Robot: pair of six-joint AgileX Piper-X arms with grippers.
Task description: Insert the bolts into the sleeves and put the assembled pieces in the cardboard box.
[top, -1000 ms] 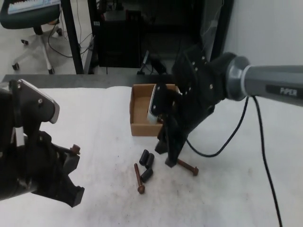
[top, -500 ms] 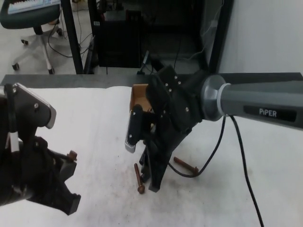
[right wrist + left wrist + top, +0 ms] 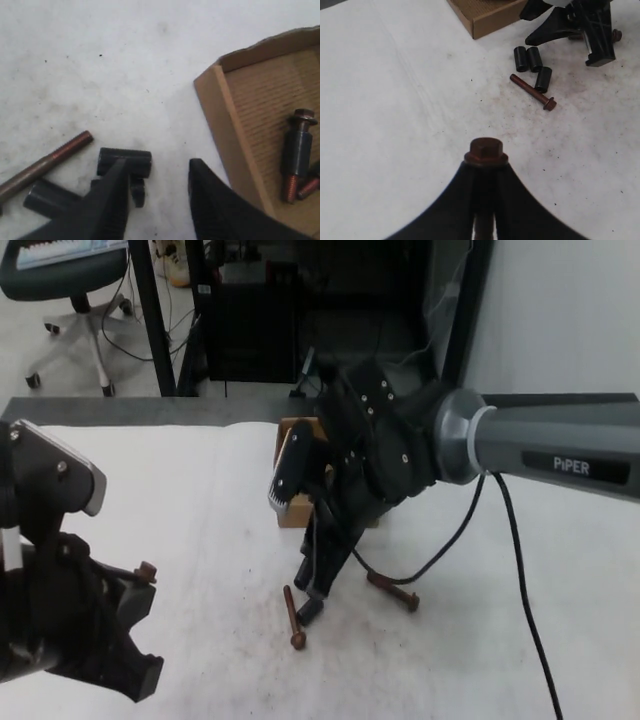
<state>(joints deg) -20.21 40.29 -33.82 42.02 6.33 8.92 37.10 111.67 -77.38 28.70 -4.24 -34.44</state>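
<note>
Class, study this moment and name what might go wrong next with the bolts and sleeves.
1. The three sleeves lie bunched together, and the open right gripper is right over them: closing may catch two or knock one away.
2. The left gripper grips its bolt by the shaft, with just the head showing; it may slip or tilt on insertion.
3. The loose bolt lies beside a sleeve and may roll if nudged.

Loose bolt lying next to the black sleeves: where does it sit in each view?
High view: loose bolt on the bench, nearer the camera than the cardboard box.
Left wrist view: loose bolt beside the black sleeves, cardboard box beyond them.
Right wrist view: loose bolt, shank end near the black sleeves, cardboard box farther off.
Shared landmark: the cardboard box.
</note>
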